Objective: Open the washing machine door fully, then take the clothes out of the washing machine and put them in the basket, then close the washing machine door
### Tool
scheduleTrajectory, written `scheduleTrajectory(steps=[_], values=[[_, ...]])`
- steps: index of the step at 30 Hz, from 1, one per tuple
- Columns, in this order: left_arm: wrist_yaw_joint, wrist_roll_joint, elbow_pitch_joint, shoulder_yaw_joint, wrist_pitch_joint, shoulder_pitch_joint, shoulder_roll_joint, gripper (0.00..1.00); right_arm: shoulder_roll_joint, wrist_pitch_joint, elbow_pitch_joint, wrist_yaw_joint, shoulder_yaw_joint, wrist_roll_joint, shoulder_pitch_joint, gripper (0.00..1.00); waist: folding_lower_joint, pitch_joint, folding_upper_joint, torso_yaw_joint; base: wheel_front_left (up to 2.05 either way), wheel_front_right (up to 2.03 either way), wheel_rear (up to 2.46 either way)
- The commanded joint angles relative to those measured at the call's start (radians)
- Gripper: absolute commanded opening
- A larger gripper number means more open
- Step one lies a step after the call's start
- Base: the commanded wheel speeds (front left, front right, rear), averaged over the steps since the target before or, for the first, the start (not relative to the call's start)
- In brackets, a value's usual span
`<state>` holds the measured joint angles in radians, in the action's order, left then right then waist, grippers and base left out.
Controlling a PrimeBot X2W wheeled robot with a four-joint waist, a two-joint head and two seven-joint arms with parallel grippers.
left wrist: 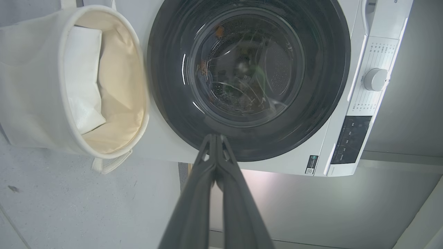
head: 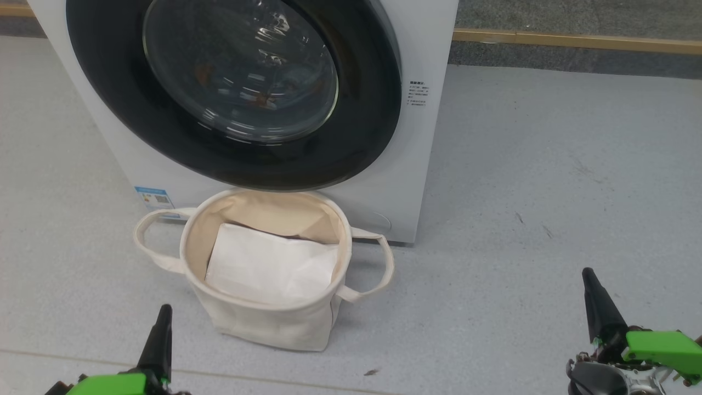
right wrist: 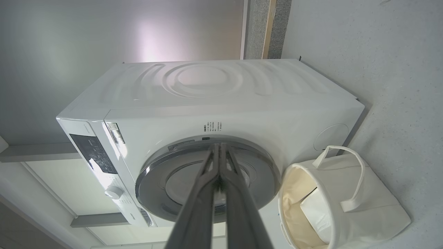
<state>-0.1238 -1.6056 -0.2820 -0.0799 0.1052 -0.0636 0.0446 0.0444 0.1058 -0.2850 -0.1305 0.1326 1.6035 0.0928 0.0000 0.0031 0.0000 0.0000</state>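
both claws sit low at the bottom corners of the head view, well apart from everything else. left claw rises from a green mount at the lower left, its two dark fingers pressed together into one point aimed up toward the washer. right claw at the lower right leans a little to the left, and it too is clenched tight on nothing. each wrist view shows its own pair of fingers meeting at the tips, both lined up on the round door.

the washing machine stands on the grey floor, its white front facing the robot. the washing machine door is slightly ajar, its black ring standing a little off the front on the right side and its glass bowl bulging outward. behind the glass a few orange-brown specks show, too dim to tell more.

the basket stands upright on the floor just in front of the washer, below the door, mouth up, its loop handles sticking out to either side. a white folded sheet lies inside it.

the left wrist view shows a dark control panel and a round knob along the top band of the washer. a blue sticker sits low on the front, left of the basket, and a small printed label is beside the door's right edge.
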Motion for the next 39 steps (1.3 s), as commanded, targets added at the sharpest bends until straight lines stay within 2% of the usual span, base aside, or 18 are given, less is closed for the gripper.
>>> scheduleTrajectory(steps=[1, 39], values=[[-0.007, -0.003, 0.037, -0.033, 0.008, -0.044, 0.006, 0.00, 0.006, 0.007, 0.040, 0.000, -0.019, 0.006, 0.015, 0.00, 0.0000, 0.000, 0.0000, 0.000, 0.00, 0.00, 0.00], [-0.007, -0.003, 0.037, -0.033, 0.008, -0.044, 0.006, 0.00, 0.006, 0.007, 0.040, 0.000, -0.019, 0.006, 0.015, 0.00, 0.0000, 0.000, 0.0000, 0.000, 0.00, 0.00, 0.00]])
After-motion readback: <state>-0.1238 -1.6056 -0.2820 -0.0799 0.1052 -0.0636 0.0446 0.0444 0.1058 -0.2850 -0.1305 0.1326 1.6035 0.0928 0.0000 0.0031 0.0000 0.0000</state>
